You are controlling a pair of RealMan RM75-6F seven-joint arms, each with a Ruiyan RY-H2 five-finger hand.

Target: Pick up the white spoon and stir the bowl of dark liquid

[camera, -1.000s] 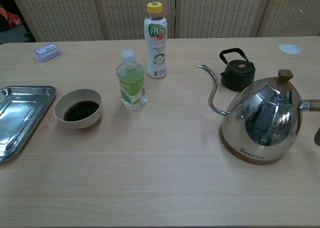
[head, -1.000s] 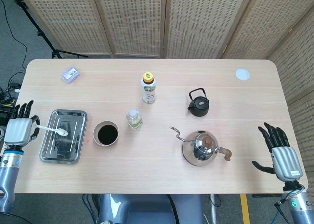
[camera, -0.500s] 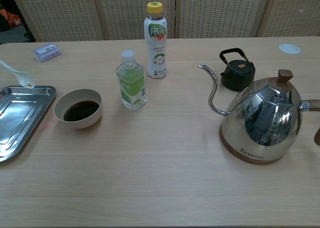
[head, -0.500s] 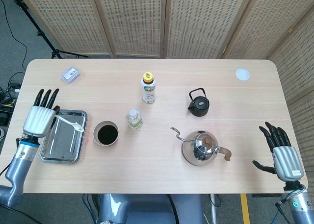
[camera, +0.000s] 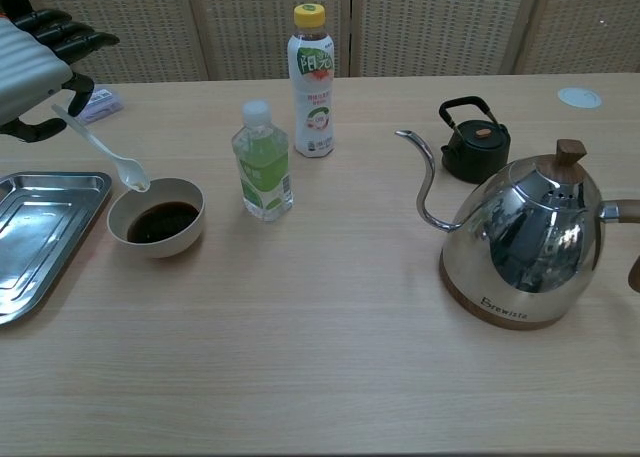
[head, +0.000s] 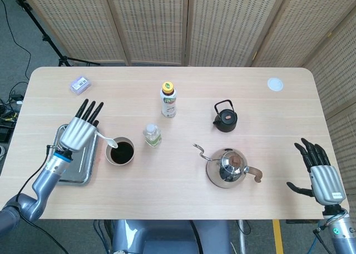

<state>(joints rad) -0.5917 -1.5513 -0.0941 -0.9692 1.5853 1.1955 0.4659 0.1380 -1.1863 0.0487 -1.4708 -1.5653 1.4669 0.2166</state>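
From the head view the left hand (head: 79, 133) pinches the white spoon (head: 107, 140), angling it toward the bowl of dark liquid (head: 120, 151), while the right hand (head: 321, 175) idles splayed and empty; the chest view shows the spoon's scoop poised just above the bowl's far-left rim, ready to dip.

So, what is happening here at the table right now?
The robot's left hand holds the white spoon by its handle, with the spoon's head just above the far-left rim of the bowl of dark liquid, not yet in it. The metal tray sits to the bowl's left. The right hand is open at the table's far right edge, holding nothing. Two bottles and two kettles stand untouched.
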